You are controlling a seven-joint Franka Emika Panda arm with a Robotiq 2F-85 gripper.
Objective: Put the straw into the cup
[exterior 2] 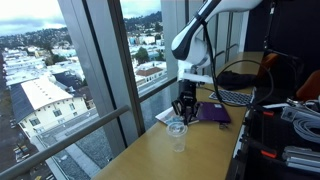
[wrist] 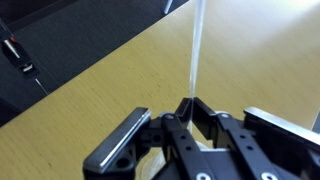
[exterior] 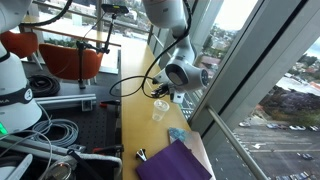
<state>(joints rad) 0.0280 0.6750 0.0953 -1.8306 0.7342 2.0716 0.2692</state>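
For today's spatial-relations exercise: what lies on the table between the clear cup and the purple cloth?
The light-blue corner of a pale booklet lies between the cup and the purple cloth; this shows in an exterior view.

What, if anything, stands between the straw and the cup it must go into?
Nothing visible does. The gripper holds the straw close to the cup, with only open air between them; the purple cloth lies off to one side.
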